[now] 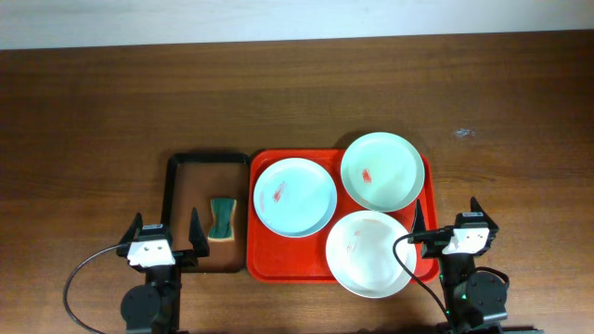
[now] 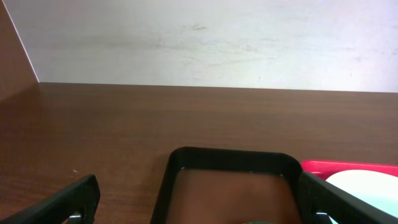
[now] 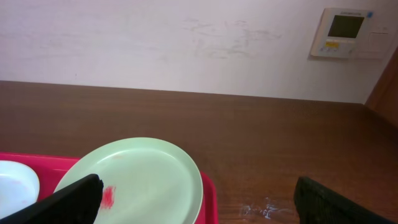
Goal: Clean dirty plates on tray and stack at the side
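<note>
Table (image 1: 93, 111): dark wood. Red tray (image 1: 278, 262): right of table centre, long axis 9-to-3 o'clock. Brown tray (image 1: 174, 204): just beside it at 9 o'clock, long axis 12-to-6. On the red tray: blue plate (image 1: 295, 197) at 9 o'clock, mint plate (image 1: 380, 171) at 1, white plate (image 1: 371, 255) at 5, overhanging the near rim; each smeared red. Left gripper (image 1: 166, 220), right gripper (image 1: 446, 210): jaws wide, empty. Sponge (image 1: 223, 218): in brown tray.

Three plates (image 1: 295, 197) side by side on big tray (image 1: 278, 264). Small tray (image 1: 173, 195) just left of it, sponge (image 1: 223, 218) inside. All on bench (image 1: 93, 111).
</note>
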Available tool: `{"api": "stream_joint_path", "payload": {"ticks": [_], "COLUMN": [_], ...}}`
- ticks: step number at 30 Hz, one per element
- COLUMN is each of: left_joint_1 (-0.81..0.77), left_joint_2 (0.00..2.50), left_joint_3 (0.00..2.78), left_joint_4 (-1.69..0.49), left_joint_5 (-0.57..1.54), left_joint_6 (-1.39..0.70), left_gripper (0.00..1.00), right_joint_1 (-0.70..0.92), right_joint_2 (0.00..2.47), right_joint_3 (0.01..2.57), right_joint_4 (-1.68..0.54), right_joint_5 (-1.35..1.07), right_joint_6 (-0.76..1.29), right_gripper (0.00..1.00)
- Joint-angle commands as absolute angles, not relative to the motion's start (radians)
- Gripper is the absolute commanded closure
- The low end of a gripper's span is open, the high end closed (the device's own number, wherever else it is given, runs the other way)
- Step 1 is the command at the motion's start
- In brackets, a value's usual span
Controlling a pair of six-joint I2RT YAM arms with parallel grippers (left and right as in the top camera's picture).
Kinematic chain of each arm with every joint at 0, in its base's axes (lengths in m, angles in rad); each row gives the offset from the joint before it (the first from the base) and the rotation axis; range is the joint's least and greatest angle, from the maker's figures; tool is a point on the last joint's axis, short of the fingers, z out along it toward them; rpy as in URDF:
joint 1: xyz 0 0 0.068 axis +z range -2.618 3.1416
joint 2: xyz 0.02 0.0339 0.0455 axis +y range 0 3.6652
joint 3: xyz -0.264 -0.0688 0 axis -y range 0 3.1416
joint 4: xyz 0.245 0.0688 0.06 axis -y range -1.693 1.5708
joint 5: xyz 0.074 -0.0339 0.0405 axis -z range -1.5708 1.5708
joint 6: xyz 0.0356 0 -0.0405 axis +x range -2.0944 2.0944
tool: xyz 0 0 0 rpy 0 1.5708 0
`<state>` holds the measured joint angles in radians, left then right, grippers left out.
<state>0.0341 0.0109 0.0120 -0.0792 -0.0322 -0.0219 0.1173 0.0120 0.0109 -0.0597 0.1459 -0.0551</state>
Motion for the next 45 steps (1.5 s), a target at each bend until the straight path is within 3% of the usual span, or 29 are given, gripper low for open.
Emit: {"api": "stream_joint_path", "payload": {"ticks": [1,23,26,34,36,38,42,45], "left_joint_1": [0.038,0.037,0.037,0.037,0.037,0.037,0.038,0.038], "left_joint_2": [0.007,0.007,0.007,0.007,0.007,0.007,0.049,0.322], "left_joint_3": [0.009,0.009,0.009,0.01,0.023,0.07,0.313,0.699], "left_joint_4": [-0.084,-0.084,-0.084,-0.074,-0.058,-0.066,-0.245,-0.461], "left_joint_5": [-0.014,-0.014,-0.013,0.102,0.329,0.347,0.382,0.405], "left_joint_6": [-0.006,-0.006,-0.006,-0.007,-0.044,-0.227,-0.246,-0.23], "left_gripper": [0.01,0.01,0.01,0.01,0.01,0.01,0.01,0.01], "right_joint_1": [0.11,0.11,0.11,0.111,0.111,0.11,0.111,0.111], "right_joint_2": [0.006,0.006,0.006,0.006,0.006,0.006,0.022,0.167], "right_joint_3": [0.006,0.006,0.006,0.006,0.03,0.102,0.307,0.577], "right_joint_4": [-0.067,-0.066,-0.065,-0.071,-0.072,-0.098,-0.271,-0.435], "right_joint_5": [0.166,0.166,0.079,0.033,-0.02,-0.053,-0.065,-0.103], "right_joint_6": [-0.047,-0.047,-0.04,0.017,0.017,0.035,0.046,0.093], "right_gripper": [0.01,0.01,0.02,0.02,0.02,0.02,0.02,0.02]}}
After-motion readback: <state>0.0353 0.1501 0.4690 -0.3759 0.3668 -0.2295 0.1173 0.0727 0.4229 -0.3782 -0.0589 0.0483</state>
